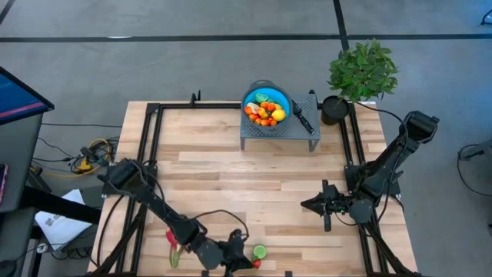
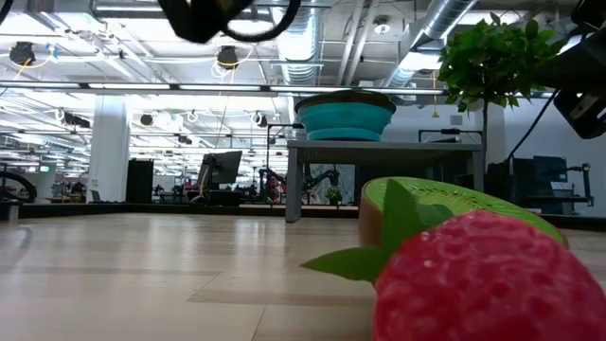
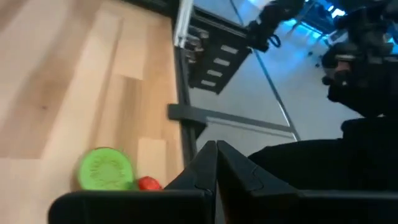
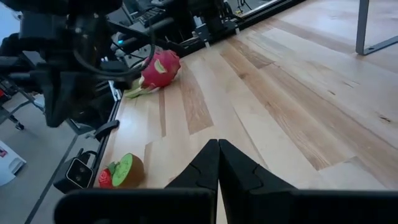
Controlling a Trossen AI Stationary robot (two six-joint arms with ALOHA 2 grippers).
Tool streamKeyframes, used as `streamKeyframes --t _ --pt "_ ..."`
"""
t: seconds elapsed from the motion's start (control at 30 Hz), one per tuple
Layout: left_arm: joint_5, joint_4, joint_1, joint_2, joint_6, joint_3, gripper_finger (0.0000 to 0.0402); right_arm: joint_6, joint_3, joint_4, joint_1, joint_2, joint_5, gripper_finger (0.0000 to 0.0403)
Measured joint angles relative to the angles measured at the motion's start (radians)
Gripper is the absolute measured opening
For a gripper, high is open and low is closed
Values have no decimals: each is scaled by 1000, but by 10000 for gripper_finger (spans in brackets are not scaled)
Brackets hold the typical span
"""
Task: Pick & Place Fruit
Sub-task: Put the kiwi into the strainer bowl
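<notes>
High view, left to right: the dragon fruit (image 1: 172,245) lies at the table's (image 1: 231,185) near edge, just beside the left arm. The left gripper (image 1: 247,263) hovers well above that same edge, fingers pressed together and holding nothing. Below, near its tip, sit the green kiwi half (image 1: 260,251) and a small red strawberry (image 1: 257,264), the two touching or nearly so. At the far edge, a blue bowl (image 1: 267,98) stands on a grey rack (image 1: 278,132), filled with orange, red, yellow and green fruit (image 1: 264,112). A black-handled knife (image 1: 301,118) lies on the rack beside the bowl. A potted plant (image 1: 361,71) stands at the far right corner. The right gripper (image 1: 310,205) hovers over bare wood on the right side, fingers also shut and empty, well apart from all the fruit. In the low view the strawberry and kiwi fill the foreground; the strawberry seems to lean against the kiwi, though it is too close to be sure
</notes>
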Motion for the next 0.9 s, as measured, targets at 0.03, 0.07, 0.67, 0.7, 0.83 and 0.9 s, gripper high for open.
streamKeyframes --t 0.03,0.07,0.67,0.7,0.83,0.9 --pt "-1 -7 -5 8 0 10 1 0 0 0 0 0 0 0" --pt "-5 -20 -8 17 1 15 1 0 0 3 1 0 0 0" --pt "2 -33 5 139 3 48 1 -3 0 -26 1 8 1 0" --pt "10 -44 5 139 2 48 1 -3 0 -27 1 8 1 0" --pt "7 -84 5 139 2 46 1 -3 0 -37 1 8 1 0" --pt "7 -78 10 139 3 47 1 -3 0 -38 1 8 1 0"
